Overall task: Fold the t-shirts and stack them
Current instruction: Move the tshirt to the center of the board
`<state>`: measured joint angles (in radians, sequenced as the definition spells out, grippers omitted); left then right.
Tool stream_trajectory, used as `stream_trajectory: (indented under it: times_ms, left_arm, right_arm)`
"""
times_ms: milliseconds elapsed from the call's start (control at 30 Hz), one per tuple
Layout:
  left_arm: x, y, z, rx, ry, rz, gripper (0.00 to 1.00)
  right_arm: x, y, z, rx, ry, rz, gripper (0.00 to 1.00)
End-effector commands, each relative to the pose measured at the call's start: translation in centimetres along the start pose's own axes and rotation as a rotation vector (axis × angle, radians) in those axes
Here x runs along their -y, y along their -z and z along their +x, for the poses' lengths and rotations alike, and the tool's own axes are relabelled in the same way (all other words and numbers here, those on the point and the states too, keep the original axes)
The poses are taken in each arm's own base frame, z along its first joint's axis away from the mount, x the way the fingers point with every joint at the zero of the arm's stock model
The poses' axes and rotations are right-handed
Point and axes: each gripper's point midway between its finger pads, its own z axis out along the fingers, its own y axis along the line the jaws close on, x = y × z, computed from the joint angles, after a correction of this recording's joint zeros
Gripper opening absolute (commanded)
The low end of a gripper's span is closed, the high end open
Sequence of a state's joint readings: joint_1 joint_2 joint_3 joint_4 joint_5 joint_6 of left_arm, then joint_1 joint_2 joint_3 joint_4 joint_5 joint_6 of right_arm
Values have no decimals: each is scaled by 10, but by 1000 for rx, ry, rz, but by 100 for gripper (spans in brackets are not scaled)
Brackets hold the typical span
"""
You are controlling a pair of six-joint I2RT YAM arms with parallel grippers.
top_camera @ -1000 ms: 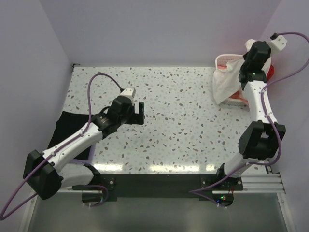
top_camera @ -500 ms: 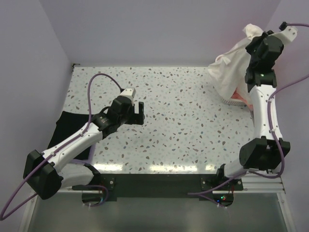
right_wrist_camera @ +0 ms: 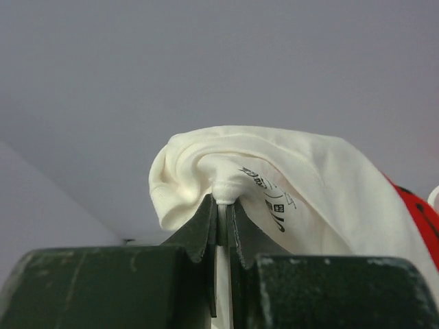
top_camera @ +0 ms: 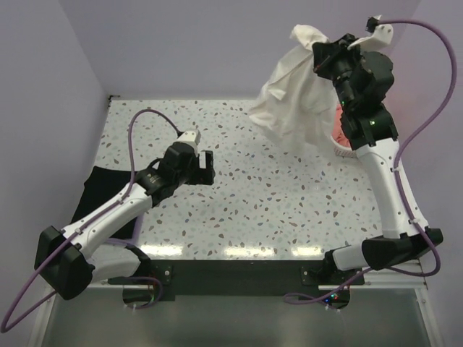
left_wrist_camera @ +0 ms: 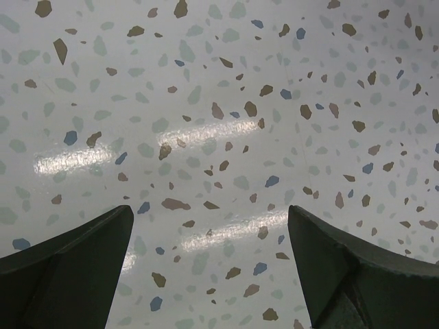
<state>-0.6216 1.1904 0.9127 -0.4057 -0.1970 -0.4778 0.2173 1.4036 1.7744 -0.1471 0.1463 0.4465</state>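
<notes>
The speckled table (top_camera: 289, 188) is the biggest thing here. It lies flat under the left fingers and far below the right fingers.

Next is the cream-white t-shirt (top_camera: 293, 108). It hangs in the air from the right fingers in one loose, crumpled bunch. The cloth drops down and out to the side of those fingers, over the back part of the table. I cannot tell if its lowest fold touches the table. From the right wrist camera, the cream-white t-shirt (right_wrist_camera: 274, 171) puffs up in a soft hump just above the fingertips. A bit of red (right_wrist_camera: 424, 214) shows at the far edge of the hump.

Then comes the black t-shirt (top_camera: 101, 189). It lies flat at the table's edge, off to the left of the left fingers, and part of it is under that arm.

The right gripper (top_camera: 317, 58) is up high. Its fingers (right_wrist_camera: 204, 223) are pressed together and pinch a small fold of the cream-white t-shirt between them.

The left gripper (top_camera: 209, 168) is low over the table, with its fingers (left_wrist_camera: 75, 267) spread wide apart. Nothing is between them but bare table.

Smallest is the dark neck print (right_wrist_camera: 269, 199) inside the cream-white t-shirt, just beside the right fingertips.
</notes>
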Motion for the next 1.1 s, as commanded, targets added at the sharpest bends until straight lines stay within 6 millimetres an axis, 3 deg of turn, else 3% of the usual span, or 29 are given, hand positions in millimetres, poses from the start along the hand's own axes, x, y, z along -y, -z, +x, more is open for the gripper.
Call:
stream_trajectory:
  times_ms: [0, 167, 333, 367, 400, 433, 500, 567, 600, 633, 667, 733, 800, 833, 900, 933, 1067]
  left_arm:
    - [3, 10, -24, 73, 11, 12, 100]
    - [-1, 14, -29, 100, 20, -2, 100]
    - [-3, 12, -29, 102, 23, -9, 100]
    - [-3, 11, -28, 99, 23, -11, 100]
    - [-5, 11, -29, 99, 25, -16, 100]
    - [-4, 10, -28, 97, 22, -17, 100]
    - [-6, 8, -27, 90, 23, -25, 100]
    - [-6, 6, -26, 85, 22, -25, 100]
    - [-7, 5, -25, 82, 22, -26, 100]
    - [-6, 4, -24, 79, 22, -26, 100]
    - [-5, 2, -23, 73, 27, -20, 100]
    - [-2, -2, -17, 57, 35, -7, 100]
    - [8, -9, -12, 31, 61, 37, 100]
    - [13, -12, -13, 21, 86, 53, 100]
    - [23, -24, -5, -24, 118, 75, 100]
    - [26, -35, 0, -40, 153, 74, 100]
    - [21, -67, 23, -81, 210, -15, 96]
  right_arm:
    - [-38, 4, 10, -36, -24, -110, 0]
    - [-44, -7, 56, -135, -5, -88, 1]
    - [-24, -22, 122, -280, 22, -34, 11]
    - [-20, -24, 133, -302, 27, -28, 19]
    - [-17, -25, 141, -321, 30, -21, 36]
    - [-10, -24, 162, -381, 40, -1, 46]
    - [2, -17, 182, -444, 57, 30, 67]
    - [10, -9, 196, -477, 57, 48, 75]
    - [16, -4, 202, -488, 61, 65, 76]
    - [33, 8, 226, -542, 62, 109, 77]
    - [37, 18, 224, -537, 58, 117, 76]
    - [67, 40, 252, -582, 88, 205, 76]
    - [83, 57, 252, -574, 103, 259, 75]
    - [99, 70, 267, -596, 109, 295, 74]
    - [115, 81, 273, -597, 99, 326, 72]
    - [127, 90, 288, -636, 92, 346, 71]
    - [172, 106, 310, -692, 43, 431, 65]
